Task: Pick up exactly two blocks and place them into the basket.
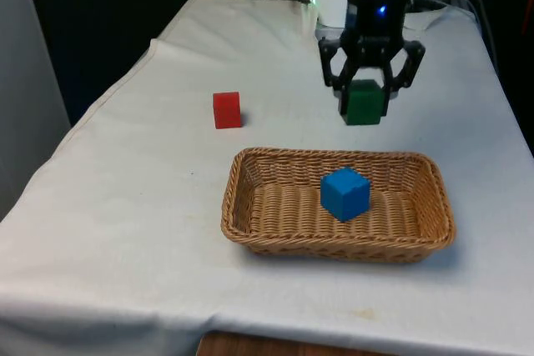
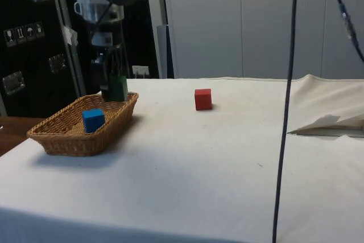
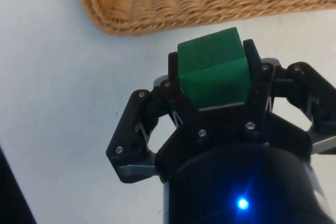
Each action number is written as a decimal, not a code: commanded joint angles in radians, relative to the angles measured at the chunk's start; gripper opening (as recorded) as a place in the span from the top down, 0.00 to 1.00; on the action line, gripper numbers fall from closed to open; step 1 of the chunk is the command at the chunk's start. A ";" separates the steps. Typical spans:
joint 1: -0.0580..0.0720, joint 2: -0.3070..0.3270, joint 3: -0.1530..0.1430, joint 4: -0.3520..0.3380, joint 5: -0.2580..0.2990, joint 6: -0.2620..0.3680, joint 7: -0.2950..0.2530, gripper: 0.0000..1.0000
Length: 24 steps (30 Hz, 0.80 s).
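So from where I stood, going across the table [image 1: 125,231] from the front view's left: the red block [image 1: 227,110] was sitting by itself on the white cloth, well apart from everything else, flat on one face and not touched by anything. In the side view it [image 2: 203,99] was the same story, just parked out on the open cloth away from the basket. Next over was the wicker basket [image 1: 250,223], a long oval-ish tray thing near the front edge of the table, and the blue block [image 1: 345,193] was already inside it, resting on the woven bottom a bit toward the front view's right of the middle and turned at an angle to the basket's sides. From the side you could see it [image 2: 93,120] tucked down below the basket's rim [image 2: 68,140]. Then the gripper [image 1: 365,106] was hanging in the air just past the basket's far rim, fingers pinched onto the green block [image 1: 364,102], one on each side of it. The wrist view made that really clear: the green block [image 3: 212,69] was squeezed between the two black fingers [image 3: 257,85], with the basket edge [image 3: 136,9] just beyond and white cloth underneath. In the side view the green block [image 2: 118,88] was lifted clear of the cloth, near the basket's far end.
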 commanded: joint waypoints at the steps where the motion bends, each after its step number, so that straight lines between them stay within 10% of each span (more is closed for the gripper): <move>1: -0.001 0.009 -0.003 0.006 0.000 0.002 0.000 0.94; 24: -0.019 0.175 -0.060 0.163 0.027 -0.005 -0.008 0.94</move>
